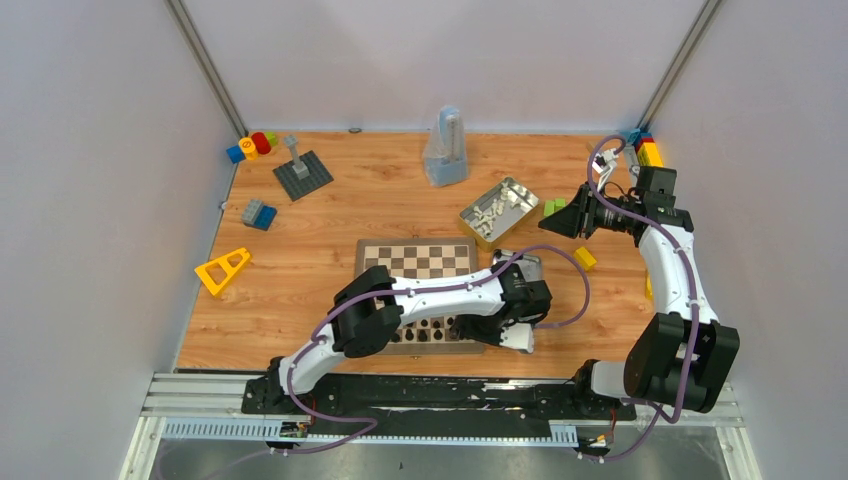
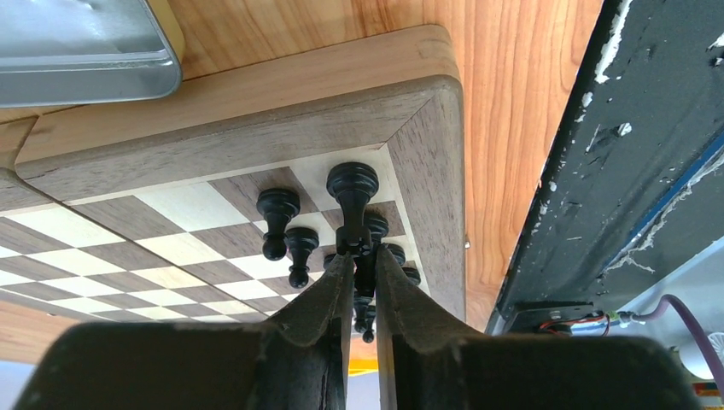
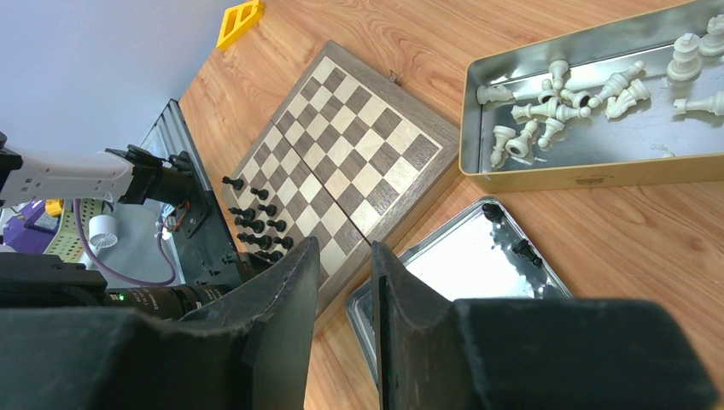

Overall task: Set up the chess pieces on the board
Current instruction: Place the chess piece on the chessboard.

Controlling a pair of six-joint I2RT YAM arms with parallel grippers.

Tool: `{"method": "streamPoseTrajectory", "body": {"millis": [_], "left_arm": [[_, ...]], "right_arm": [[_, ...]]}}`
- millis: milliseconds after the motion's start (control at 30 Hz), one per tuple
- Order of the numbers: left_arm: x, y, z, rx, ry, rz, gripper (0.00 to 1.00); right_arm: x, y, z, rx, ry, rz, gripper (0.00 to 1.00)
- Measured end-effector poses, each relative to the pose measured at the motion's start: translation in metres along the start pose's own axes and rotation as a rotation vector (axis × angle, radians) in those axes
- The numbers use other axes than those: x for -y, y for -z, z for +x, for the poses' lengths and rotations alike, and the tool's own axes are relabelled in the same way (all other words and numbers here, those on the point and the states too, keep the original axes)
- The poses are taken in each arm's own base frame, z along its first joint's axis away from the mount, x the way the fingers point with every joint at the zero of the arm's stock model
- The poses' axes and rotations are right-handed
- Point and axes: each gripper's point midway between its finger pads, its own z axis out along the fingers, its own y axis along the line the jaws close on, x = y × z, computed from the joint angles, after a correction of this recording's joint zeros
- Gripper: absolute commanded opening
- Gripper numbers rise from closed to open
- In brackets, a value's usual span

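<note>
Flat on the table (image 1: 300, 290), central and near, just ahead of the arm bases: the board (image 1: 415, 262), dark-brown and cream squares inside a tan border. Glossy black chess pieces (image 1: 440, 332) crowded along its near rows. At the near right corner, the left gripper (image 2: 360, 256) pinched on the stem of one black piece (image 2: 352, 190), fingers almost together, the round base sticking out past the tips over the corner squares; whether its base touches the wood, impossible to tell. Over the right side of the table, the right gripper (image 3: 341, 249), fingers a narrow gap apart, nothing between them. Plain from the right wrist: cream-white pieces (image 3: 555, 98) tumbled in a gold tin (image 3: 589, 171) to the right of the board, and two loose black pieces (image 3: 493, 211) in a silver tray (image 3: 461, 256) beside the board's right edge, not made out from above. From the left wrist alone: the pinch itself, hidden under the arm in the top view.
</note>
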Motion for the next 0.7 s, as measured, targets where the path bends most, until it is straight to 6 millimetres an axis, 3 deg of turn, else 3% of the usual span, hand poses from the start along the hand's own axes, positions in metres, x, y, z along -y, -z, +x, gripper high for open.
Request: {"method": "streamPoseTrajectory", "body": {"millis": [700], "left_arm": [[-0.0008,-0.0047,0.0009,-0.021,0.004,0.001,0.34]], "right_arm": [[0.0016,-0.0007,0.0009,-0.003,-0.007,-0.001,0.3]]}}
